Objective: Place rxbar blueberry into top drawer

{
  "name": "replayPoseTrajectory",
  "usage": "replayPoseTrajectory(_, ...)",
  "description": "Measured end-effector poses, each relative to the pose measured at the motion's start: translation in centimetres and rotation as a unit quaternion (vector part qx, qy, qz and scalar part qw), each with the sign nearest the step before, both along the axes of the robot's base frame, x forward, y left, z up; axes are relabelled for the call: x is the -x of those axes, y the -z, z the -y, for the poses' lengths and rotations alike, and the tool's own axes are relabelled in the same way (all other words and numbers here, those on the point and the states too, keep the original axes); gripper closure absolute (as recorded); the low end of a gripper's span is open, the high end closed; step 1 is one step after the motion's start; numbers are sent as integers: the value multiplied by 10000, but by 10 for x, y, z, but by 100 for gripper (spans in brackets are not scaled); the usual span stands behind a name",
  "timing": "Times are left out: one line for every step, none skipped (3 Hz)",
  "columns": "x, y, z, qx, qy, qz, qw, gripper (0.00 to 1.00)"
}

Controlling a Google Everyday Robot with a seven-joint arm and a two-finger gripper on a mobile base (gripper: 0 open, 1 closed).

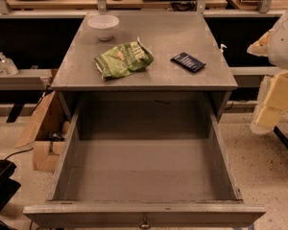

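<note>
The rxbar blueberry [188, 62], a small flat dark navy bar with faint white lettering, lies on the right side of the grey cabinet top [182, 37]. The top drawer [144, 176] is pulled fully open below it, a wide, deep grey box with a small metal knob [144, 223] on its front panel; nothing lies inside. Part of my white and cream arm [281, 71] shows at the right edge, beside the cabinet and apart from the bar. My gripper itself is in view.
A crumpled green chip bag [123, 59] lies left of centre on the cabinet top. A white bowl [103, 26] stands at the back left. Cardboard boxes [43, 138] sit on the floor to the left. A black object [1, 186] is at the lower left.
</note>
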State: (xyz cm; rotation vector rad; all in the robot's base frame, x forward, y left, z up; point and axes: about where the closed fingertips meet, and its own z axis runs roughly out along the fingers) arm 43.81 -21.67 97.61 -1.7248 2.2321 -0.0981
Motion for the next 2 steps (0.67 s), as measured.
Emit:
replayPoseTrajectory(-3,1,1,-30,19,24,10000,0)
replayPoseTrajectory(-34,13,6,-319,203,237,9990,0)
